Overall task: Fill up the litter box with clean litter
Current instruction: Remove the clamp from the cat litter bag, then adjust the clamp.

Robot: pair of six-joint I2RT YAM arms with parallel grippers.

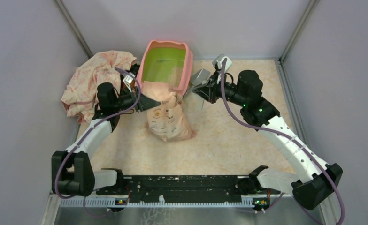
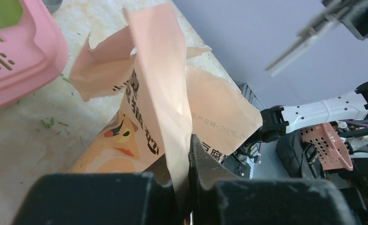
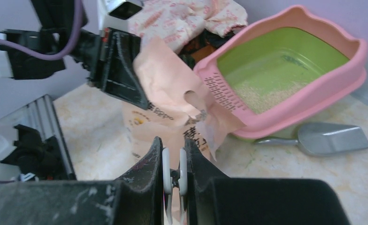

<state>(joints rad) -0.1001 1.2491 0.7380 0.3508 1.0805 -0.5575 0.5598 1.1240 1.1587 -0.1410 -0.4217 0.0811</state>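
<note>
The litter box (image 1: 187, 70), pink outside and lime-green inside, stands tilted at the back of the table. A thin patch of pale litter (image 3: 266, 93) covers part of its floor. The peach bag (image 1: 169, 119) stands upright in front of the box. My left gripper (image 1: 147, 99) is shut on the bag's torn top flap (image 2: 158, 93), which passes between the fingers (image 2: 187, 154). My right gripper (image 1: 195, 91) hovers just right of the bag's top. In the right wrist view it (image 3: 172, 140) is shut on a thin white two-pronged tool (image 3: 166, 164).
A silver scoop (image 3: 330, 139) lies on the table beside the litter box's right side. A crumpled pink floral cloth (image 1: 95, 77) is heaped at the back left. Grey walls close in the table on three sides.
</note>
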